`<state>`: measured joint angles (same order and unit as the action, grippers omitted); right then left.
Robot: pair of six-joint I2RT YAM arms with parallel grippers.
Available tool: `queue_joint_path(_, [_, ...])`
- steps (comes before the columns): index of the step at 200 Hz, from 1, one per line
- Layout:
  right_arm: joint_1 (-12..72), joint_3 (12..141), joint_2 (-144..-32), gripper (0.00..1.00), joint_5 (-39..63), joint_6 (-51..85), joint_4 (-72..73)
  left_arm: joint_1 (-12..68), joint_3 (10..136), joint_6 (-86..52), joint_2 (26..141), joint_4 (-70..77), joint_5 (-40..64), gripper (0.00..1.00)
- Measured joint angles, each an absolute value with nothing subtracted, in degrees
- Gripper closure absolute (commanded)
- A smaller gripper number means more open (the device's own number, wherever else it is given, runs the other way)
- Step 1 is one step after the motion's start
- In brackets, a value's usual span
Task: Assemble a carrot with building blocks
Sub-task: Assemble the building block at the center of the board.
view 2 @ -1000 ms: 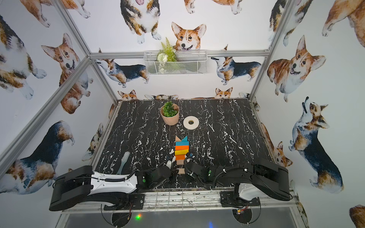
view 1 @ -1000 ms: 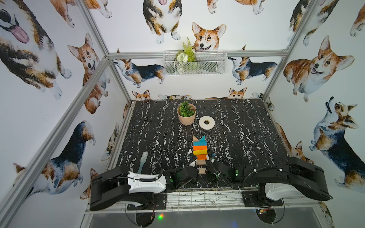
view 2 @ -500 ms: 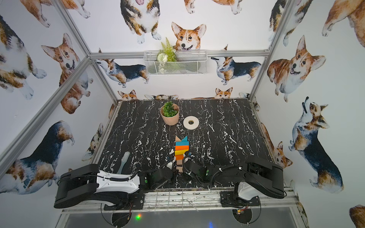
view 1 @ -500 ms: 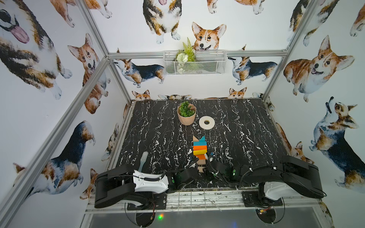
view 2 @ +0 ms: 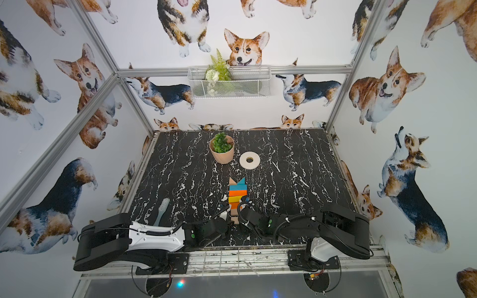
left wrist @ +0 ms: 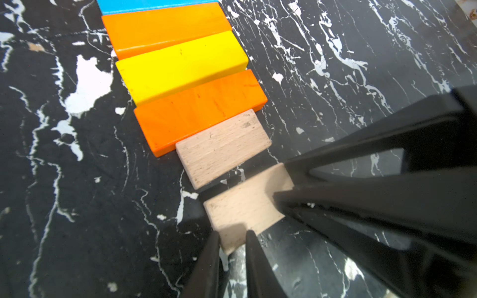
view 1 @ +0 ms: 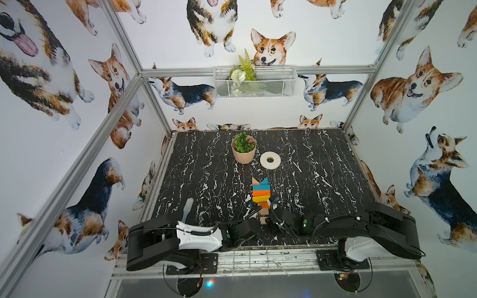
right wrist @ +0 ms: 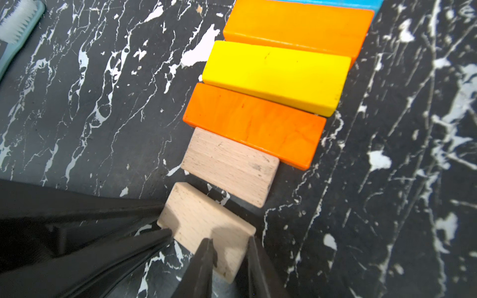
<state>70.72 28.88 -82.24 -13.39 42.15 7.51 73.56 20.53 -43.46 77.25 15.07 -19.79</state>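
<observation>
Flanking the last block (left wrist: pixel 245 203), left gripper (left wrist: pixel 232 240) and right gripper (right wrist: pixel 231 243) are standing narrowly parted, grip indiscernible; push evenly, squarely.

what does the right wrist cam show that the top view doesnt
Only the right wrist view: a dark gap between the two plain wood blocks, and the left gripper and right gripper tips at the nearer one. Only a top view: potted plant, tape roll, blue triangle, wood triangle, wire basket. Both: orange bars, yellow bar, blue bar, brush, marble table.
</observation>
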Motion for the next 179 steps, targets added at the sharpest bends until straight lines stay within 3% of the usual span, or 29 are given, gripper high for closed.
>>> queue_joint_path(179, [70.11,29.34,-83.26,0.73,-15.05,41.93,8.54,73.34,22.57,-41.85,79.29,13.82,-21.47,0.79])
